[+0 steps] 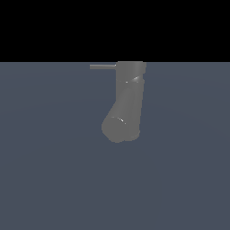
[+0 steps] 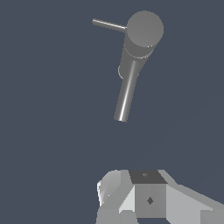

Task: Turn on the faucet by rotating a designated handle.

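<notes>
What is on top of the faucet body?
The faucet has a flat round cap, bare in the wrist view. The handle leaves its side. Its base is hidden by the body.

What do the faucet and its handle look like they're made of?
Faucet: probably matte grey metal, going by the soft pale streak along its spout; as a render, plastic can't be ruled out. Handle: the same dull grey, a thin rod with a pale streak of shine along it.
</notes>
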Controlling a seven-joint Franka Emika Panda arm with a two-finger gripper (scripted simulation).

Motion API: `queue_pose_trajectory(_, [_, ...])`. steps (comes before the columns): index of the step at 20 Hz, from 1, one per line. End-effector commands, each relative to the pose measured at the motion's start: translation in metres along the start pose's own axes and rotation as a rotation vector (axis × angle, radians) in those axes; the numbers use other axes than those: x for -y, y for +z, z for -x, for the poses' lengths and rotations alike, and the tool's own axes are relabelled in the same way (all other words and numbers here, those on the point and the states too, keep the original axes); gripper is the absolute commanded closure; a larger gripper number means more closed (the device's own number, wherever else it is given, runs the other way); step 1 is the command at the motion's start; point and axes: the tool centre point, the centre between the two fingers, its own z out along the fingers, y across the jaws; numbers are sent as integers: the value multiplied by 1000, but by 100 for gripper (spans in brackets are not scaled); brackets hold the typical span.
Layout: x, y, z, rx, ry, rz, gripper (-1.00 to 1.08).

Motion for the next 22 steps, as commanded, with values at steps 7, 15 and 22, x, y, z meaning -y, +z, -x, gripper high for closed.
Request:
queue_pose_trajectory(7, [1, 0, -3, 2, 12, -6, 108])
queue_pose_trajectory(15, [3, 4, -24, 10, 98, -45, 108])
queue_pose_trajectory(22, [5, 12, -57, 31, 240, -96, 108])
